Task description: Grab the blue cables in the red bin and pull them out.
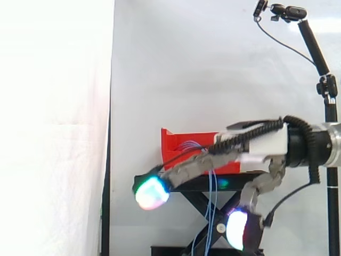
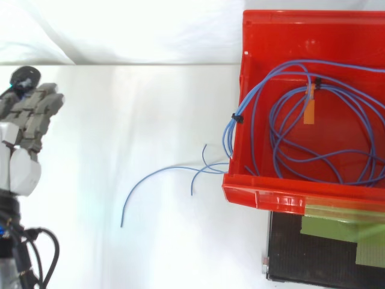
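Hand: grey-linked robot hand [image 1: 197,166], nearest the side camera, reaching leftward and slightly downward across the front of the bin. Seen from above [image 2: 29,114], well apart from bin and cables.
Fingers: stretched nearly straight and spread, glowing fingertip pad [image 1: 152,192] leading, thumb pad [image 1: 237,228] hanging below. Closed on nothing. Probably held wide to leave a gap for raking in thin strands.
Loose tails: ends of the thin blue cables [image 2: 174,169] spilling over the bin's near wall. In the side view [image 1: 212,205], dangling past the stand. Likely the easiest place to pinch, being outside the walls.
Bundle: strands gathered by a small black tie [image 2: 236,118] at the wall's rim, which explains the tails fanning from one spot.
Bin: red plastic bin [image 2: 258,195], open-topped, holding most of the cable in loose overlapping loops. A small orange tag [image 2: 310,111] sits on one loop.
Stand: black scissor stand [image 1: 194,184] under the bin, raising it to the arm's height. Strips of green tape [image 2: 337,229] on its top plate.
Backdrop: white curtain [image 1: 213,64] farthest off, with a black camera pole [image 1: 331,133] at the right edge.
Progress: grasp not yet made, and the cables not yet pulled out of the bin.
Risk: a pull on one strand may drag the tangled loops, or the light bin itself.
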Tool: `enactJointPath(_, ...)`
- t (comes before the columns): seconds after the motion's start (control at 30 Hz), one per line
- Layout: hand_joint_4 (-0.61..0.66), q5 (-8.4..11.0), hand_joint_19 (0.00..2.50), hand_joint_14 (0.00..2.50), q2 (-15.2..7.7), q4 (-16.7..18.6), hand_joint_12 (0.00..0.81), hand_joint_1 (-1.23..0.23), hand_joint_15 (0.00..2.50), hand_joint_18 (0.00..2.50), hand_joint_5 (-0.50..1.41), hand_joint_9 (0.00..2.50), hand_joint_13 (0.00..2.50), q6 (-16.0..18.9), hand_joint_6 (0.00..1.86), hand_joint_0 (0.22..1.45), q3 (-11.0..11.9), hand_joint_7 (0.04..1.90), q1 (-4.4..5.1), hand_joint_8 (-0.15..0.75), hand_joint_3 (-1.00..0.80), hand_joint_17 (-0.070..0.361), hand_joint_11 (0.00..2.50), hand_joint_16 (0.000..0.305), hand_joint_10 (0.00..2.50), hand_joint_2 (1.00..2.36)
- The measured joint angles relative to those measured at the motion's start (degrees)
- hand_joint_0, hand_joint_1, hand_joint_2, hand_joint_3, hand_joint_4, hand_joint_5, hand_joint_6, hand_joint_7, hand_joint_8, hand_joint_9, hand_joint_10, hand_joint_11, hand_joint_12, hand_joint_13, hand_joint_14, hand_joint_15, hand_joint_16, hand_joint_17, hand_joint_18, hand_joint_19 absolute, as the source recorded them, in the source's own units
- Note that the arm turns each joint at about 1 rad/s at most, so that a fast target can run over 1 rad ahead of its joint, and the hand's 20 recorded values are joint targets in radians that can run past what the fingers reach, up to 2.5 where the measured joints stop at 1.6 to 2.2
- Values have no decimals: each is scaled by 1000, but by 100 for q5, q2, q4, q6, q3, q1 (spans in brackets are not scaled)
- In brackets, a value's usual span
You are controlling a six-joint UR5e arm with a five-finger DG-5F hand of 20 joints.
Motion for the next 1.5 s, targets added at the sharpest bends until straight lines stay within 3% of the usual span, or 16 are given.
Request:
enactJointPath(0.13,157,-457,431,9,-358,-623,306,-766,245,249,284,478,334,-620,7,782,556,187,-60,234,-1000,96,141,43,5,1000)
enactJointPath(0.23,157,-653,429,8,-433,-1081,307,-766,237,249,283,478,333,-832,7,783,745,189,-78,234,-1000,96,148,43,5,1000)
enactJointPath(0.33,158,-732,432,10,-451,-1543,307,-766,237,248,284,478,333,-871,7,782,833,189,-93,236,-1000,96,140,43,5,1000)
enactJointPath(0.53,157,-799,432,9,-454,-2464,308,-765,245,248,284,479,334,-940,7,782,1098,192,-162,236,-1000,96,140,43,5,1000)
enactJointPath(0.7,156,-811,433,9,-450,-3036,307,-765,241,249,285,479,336,-1319,7,783,1375,190,-273,237,-1000,96,133,43,4,1000)
enactJointPath(0.83,155,-804,432,9,-448,-3290,307,-765,241,248,286,477,335,-1696,7,782,1640,191,-354,237,-1000,96,140,43,5,1000)
enactJointPath(1.03,155,-717,432,9,-445,-3701,306,-765,241,250,287,478,334,-2065,7,783,2096,187,-395,237,-1000,96,140,43,5,1000)
enactJointPath(1.2,161,-695,429,9,-442,-4042,306,-767,242,254,305,494,337,-2168,7,784,2284,197,-410,239,-1000,96,144,43,5,1000)
enactJointPath(1.37,217,-698,437,9,-441,-4323,304,-772,253,272,470,546,358,-2294,11,790,2348,341,-393,242,-1000,96,210,43,8,1000)
enactJointPath(1.5,226,-712,444,11,-441,-4434,305,-781,266,287,480,561,363,-2566,12,789,2478,396,-398,243,-1000,96,261,43,12,1000)
